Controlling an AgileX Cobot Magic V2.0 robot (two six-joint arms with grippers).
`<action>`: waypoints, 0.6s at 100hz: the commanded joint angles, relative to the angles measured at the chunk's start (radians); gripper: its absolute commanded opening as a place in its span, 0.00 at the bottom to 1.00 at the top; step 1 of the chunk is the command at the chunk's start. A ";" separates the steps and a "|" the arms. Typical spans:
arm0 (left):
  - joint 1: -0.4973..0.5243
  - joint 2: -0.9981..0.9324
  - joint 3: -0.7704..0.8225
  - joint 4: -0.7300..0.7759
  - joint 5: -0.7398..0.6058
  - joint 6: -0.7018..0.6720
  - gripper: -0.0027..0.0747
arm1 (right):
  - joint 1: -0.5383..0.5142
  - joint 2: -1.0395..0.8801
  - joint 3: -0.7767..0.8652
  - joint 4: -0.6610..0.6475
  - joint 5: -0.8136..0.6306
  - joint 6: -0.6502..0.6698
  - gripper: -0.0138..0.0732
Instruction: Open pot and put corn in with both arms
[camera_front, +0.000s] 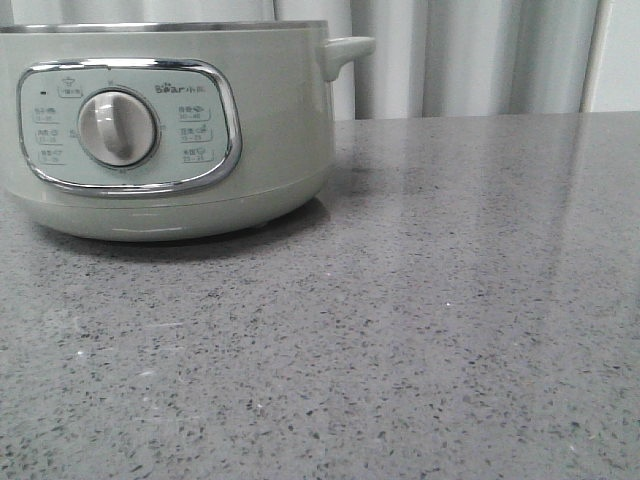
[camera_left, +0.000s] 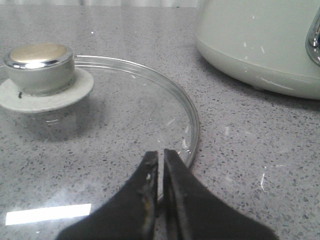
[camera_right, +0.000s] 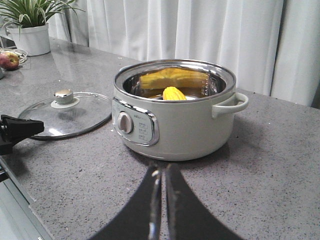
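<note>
From my remote station, I see the pale green pot (camera_right: 175, 117) standing uncovered on the speckled grey counter (camera_right: 270, 165), its dial and chrome-framed panel turned toward the front camera. The corn (camera_right: 174, 93) lies inside the pot, its yellow tip showing above the metal rim and its reflection spread across the shiny inner wall behind it. The glass lid (camera_right: 67, 114) rests flat on the counter just beside the pot, knob up, apart from the pot's body.

My left gripper (camera_left: 161, 172) hovers low at the lid's near edge, its two black fingers pressed almost together with only a thin slit between them and nothing held. From the right wrist camera, that same arm shows as a dark shape at the lid's rim. My right gripper (camera_right: 161, 197) hangs back from the pot, off to the right of its control panel, fingers likewise drawn together and empty.

A potted plant (camera_right: 31, 25) in a white pot stands at the far end of the counter, with white curtains (camera_right: 200, 35) behind.
</note>
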 joint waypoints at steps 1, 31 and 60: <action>-0.008 -0.033 0.025 -0.003 -0.053 -0.013 0.01 | -0.003 0.009 -0.025 -0.006 -0.084 -0.004 0.10; -0.008 -0.033 0.025 -0.003 -0.053 -0.013 0.01 | -0.003 0.009 -0.025 -0.006 -0.084 -0.004 0.10; -0.008 -0.033 0.025 -0.003 -0.053 -0.013 0.01 | -0.259 0.007 0.222 -0.038 -0.312 -0.004 0.10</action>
